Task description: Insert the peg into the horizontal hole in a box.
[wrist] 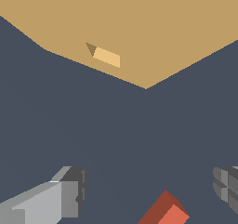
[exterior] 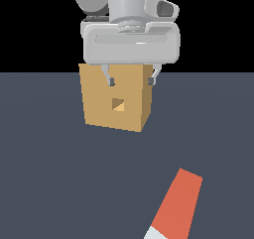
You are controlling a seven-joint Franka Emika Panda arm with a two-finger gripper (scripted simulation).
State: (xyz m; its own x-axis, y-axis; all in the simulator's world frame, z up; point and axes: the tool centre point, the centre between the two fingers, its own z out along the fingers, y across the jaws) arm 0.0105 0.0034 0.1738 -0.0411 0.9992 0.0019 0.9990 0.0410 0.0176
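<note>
Exterior view, peg [exterior: 176, 206] grey end cut off, gripper [exterior: 131, 79] spread empty

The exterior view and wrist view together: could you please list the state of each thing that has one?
peg: lying flat on the floor, not gripped, outside the box.
horizontal hole: empty, nothing in it.
box: standing upright on the floor.
gripper: fingers open, holding nothing, up in front of the box.
</note>
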